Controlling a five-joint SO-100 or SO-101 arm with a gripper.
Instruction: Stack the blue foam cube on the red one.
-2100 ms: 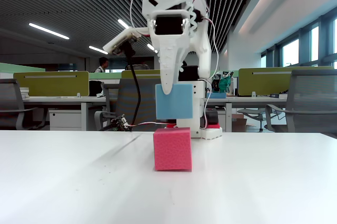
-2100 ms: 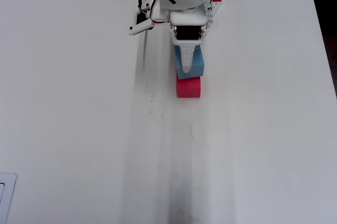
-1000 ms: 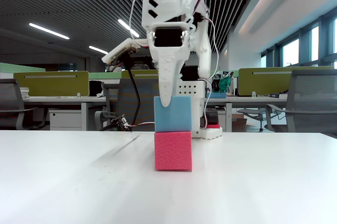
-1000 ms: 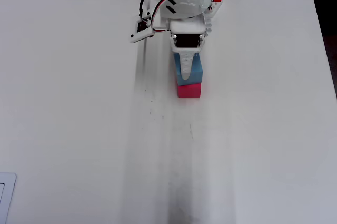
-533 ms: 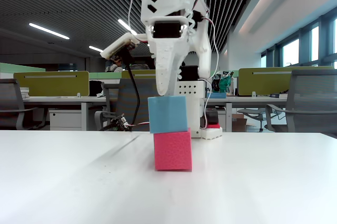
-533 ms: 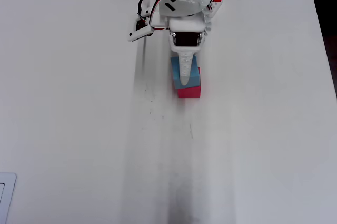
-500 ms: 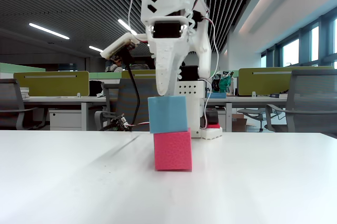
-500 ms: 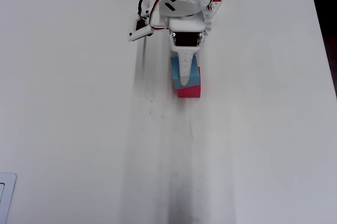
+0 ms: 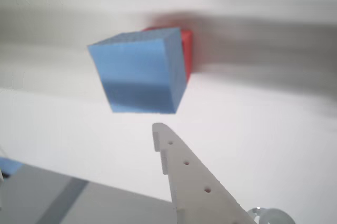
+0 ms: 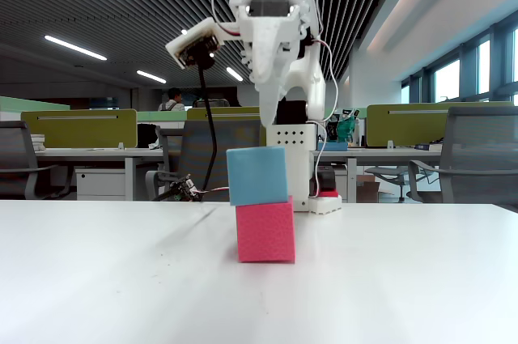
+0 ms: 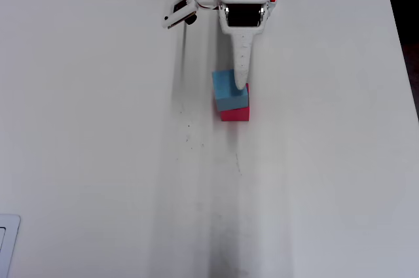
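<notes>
Blue foam cube [image 10: 256, 175] already sitting on the pink-red cube [image 10: 265, 231], bit offset. Gripper [image 10: 264, 112] hanging above, holding nothing; partly open; closing or not, can't tell. Best to lift straight up, no sideways nudging.

White 3D-printed arm [image 10: 279, 28], tapered perforated finger [image 9: 197, 182], black cable [image 10: 212, 142], red/white wires.

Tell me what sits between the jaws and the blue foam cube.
Nothing: in the fixed view the gripper hangs above the blue foam cube, with only open air between them. The cube rests on the red one.
</notes>
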